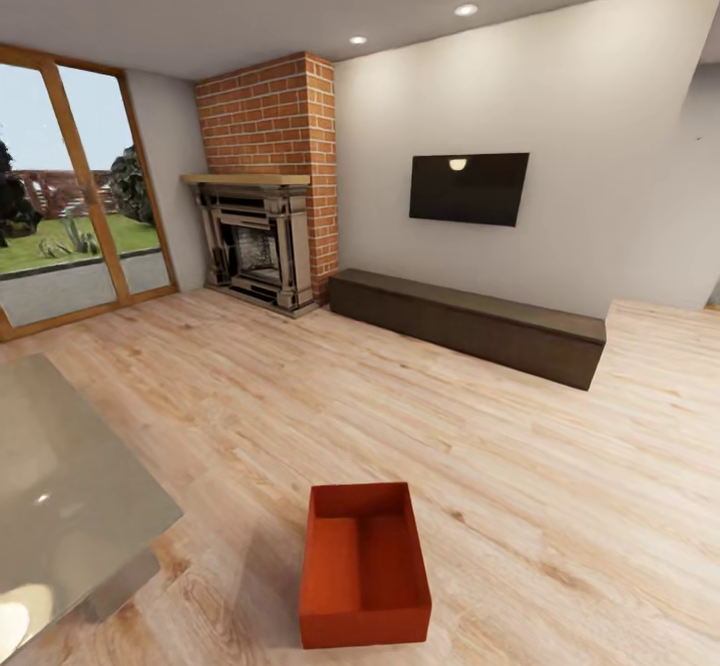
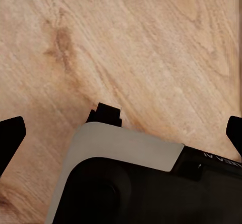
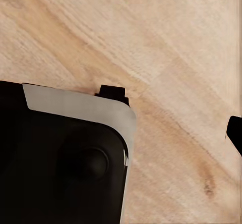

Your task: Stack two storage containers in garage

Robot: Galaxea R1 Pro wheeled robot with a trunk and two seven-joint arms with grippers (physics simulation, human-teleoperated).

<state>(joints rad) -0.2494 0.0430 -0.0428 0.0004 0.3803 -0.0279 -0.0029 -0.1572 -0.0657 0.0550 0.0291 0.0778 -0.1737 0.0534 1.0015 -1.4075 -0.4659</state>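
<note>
One red-orange storage container (image 1: 363, 563) stands open-topped and empty on the light wood plank floor (image 1: 520, 466) of the living room, low in the head view, just ahead of me. The second container and the garage are out of view. My left gripper (image 2: 122, 133) is open over the wood floor, its dark fingertips (image 2: 11, 134) far apart at the picture's sides, holding nothing. In the right wrist view one dark fingertip (image 3: 235, 132) sits at the picture's edge, so the right gripper stands open with only floor beyond it.
A grey low table (image 1: 70, 486) stands close on the left of the container. Further off are the red-brick fireplace (image 1: 265, 206), a long dark low cabinet (image 1: 470, 324) under the black wall TV (image 1: 468, 188), and glass doors (image 1: 60, 196). My dark base (image 2: 146, 183) shows beneath both wrists.
</note>
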